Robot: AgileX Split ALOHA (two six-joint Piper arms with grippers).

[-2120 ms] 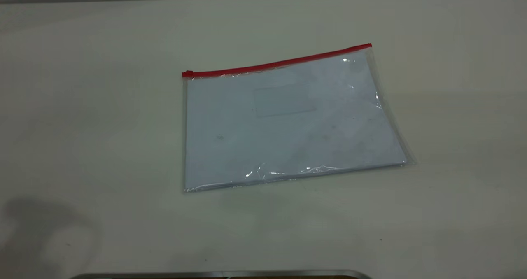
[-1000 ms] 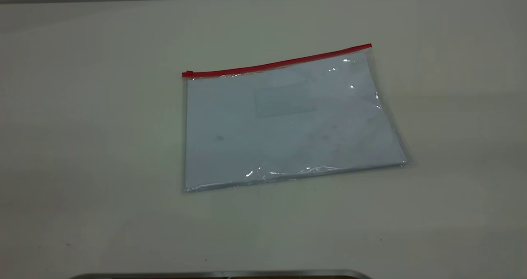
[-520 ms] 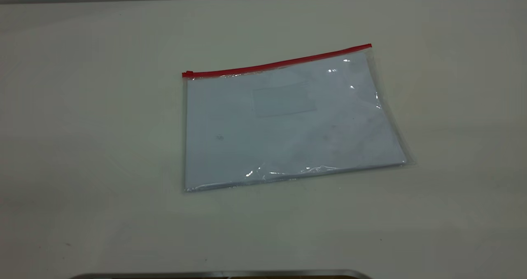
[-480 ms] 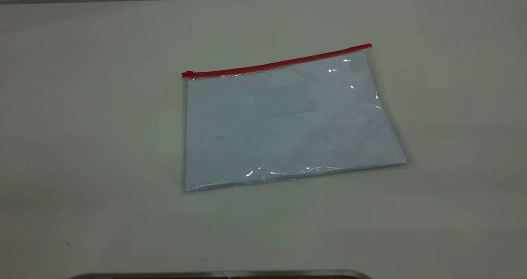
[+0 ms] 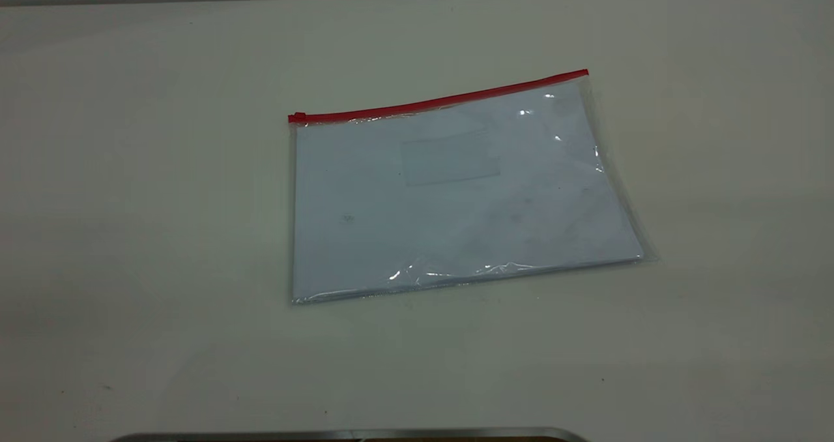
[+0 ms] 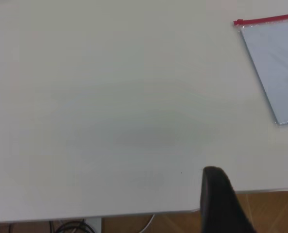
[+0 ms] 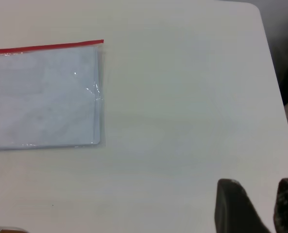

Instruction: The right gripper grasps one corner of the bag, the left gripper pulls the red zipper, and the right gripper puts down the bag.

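Note:
The bag (image 5: 456,194) lies flat on the table, clear plastic with white sheets and a small label pocket inside. The red zipper (image 5: 436,102) runs along its far long edge, with the slider tab (image 5: 298,117) at the left end. The corner of the bag (image 5: 585,75) is at the zipper's right end. Neither gripper shows in the exterior view. My left gripper (image 6: 253,199) is open and empty over the table's edge, well away from the bag (image 6: 279,63). My right gripper (image 7: 260,204) is open and empty, apart from the bag (image 7: 42,97) and its corner (image 7: 100,44).
The white table (image 5: 163,233) has bare surface all round the bag. A metal strip (image 5: 352,434) lies along the front edge. The left wrist view shows the table's edge with wooden floor (image 6: 173,223) and cables (image 6: 71,225) below.
A dark shadow at the table's front left has gone. The bag has not moved.

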